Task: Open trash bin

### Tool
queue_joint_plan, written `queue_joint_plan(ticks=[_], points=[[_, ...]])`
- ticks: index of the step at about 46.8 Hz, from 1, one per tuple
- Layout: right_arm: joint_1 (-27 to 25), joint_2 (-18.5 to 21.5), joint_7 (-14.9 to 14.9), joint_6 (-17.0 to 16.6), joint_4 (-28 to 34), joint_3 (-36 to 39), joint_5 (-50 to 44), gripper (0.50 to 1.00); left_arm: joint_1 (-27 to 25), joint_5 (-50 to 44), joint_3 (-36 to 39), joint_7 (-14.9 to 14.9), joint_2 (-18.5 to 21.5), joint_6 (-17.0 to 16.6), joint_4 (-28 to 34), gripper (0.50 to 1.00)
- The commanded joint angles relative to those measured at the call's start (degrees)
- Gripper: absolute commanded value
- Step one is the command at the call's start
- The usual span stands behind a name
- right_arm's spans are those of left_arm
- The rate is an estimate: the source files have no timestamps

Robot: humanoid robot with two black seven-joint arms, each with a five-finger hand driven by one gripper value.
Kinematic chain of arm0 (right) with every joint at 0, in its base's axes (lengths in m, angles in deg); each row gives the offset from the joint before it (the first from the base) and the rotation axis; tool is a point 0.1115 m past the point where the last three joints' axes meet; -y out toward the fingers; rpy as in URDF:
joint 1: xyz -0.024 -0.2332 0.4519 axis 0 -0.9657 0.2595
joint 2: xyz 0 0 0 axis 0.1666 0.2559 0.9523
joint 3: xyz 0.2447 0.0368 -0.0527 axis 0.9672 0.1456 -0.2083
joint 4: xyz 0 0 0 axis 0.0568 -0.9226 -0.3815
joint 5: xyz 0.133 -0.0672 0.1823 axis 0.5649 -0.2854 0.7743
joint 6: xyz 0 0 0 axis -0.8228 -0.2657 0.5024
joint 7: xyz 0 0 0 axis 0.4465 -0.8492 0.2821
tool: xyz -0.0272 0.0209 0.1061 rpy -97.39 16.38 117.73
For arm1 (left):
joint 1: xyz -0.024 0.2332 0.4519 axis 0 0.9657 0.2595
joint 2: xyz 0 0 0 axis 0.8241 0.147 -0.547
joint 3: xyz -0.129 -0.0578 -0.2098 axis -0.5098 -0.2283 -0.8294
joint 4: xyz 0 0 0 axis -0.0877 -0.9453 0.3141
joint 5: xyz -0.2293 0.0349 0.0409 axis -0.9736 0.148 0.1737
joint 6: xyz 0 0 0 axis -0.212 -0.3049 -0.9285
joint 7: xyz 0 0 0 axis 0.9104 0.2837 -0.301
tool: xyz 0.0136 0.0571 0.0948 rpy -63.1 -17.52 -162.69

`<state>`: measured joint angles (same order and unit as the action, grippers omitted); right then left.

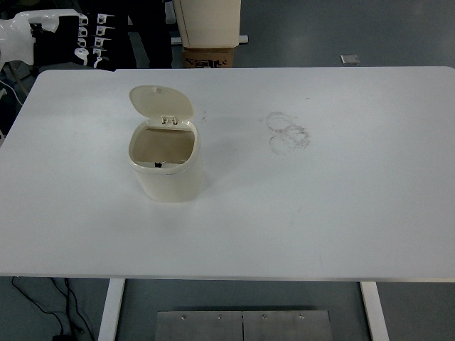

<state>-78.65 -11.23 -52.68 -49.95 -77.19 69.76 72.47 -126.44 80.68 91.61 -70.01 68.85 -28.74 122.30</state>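
Observation:
A small cream trash bin (168, 174) stands on the white table (320, 206), left of centre. Its lid (161, 101) is flipped up and stands open at the far side, and the inside shows empty. My left hand (89, 39) is raised at the top left corner, beyond the table's far edge, well apart from the bin, with the fingers spread and holding nothing. The right arm is out of view.
Faint ring marks (286, 131) stain the table right of centre. A cream container on a cardboard box (207, 55) stands on the floor behind the table's far edge. A dark-clothed person (142, 32) stands at the top left.

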Motion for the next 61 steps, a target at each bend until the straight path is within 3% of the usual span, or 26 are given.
queue_joint_plan(ticks=[1,11,17,22,25,31,36,42,61], points=[[0.0,0.0,0.0,0.1,0.1,0.0,0.0,0.991,4.2,-0.6,-5.5,0.0,0.6,0.0,-2.8,1.000],[0.0,0.0,0.0,0.0,0.1,0.0,0.0,0.991,14.9,-1.7,-19.2,0.0,0.7,0.0,-9.5,1.000],[0.0,0.0,0.0,0.1,0.0,0.0,0.0,0.991,21.5,-3.5,-25.0,0.1,0.7,-6.2,-10.8,1.000],[0.0,0.0,0.0,0.0,0.0,0.0,0.0,0.991,26.3,-3.8,-30.8,0.4,0.5,-7.9,-11.3,1.000],[0.0,0.0,0.0,0.0,0.1,0.0,0.0,0.991,29.4,-3.9,-34.6,1.7,0.4,-7.9,-12.0,1.000],[0.0,0.0,0.0,0.0,0.1,0.0,0.0,0.991,35.2,-3.9,-40.6,7.3,-0.1,-8.4,-12.9,1.000],[0.0,0.0,0.0,0.0,0.0,0.0,0.0,0.991,37.5,-3.9,-42.6,10.7,-0.8,-8.7,-13.2,1.000],[0.0,0.0,0.0,0.0,0.0,0.0,0.0,0.991,39.7,-3.9,-44.3,12.7,-1.9,-8.5,-14.3,1.000],[0.0,0.0,0.0,0.0,0.1,0.0,0.0,0.991,45.8,-4.0,-54.3,12.8,-8.0,-7.6,-20.2,1.000]])
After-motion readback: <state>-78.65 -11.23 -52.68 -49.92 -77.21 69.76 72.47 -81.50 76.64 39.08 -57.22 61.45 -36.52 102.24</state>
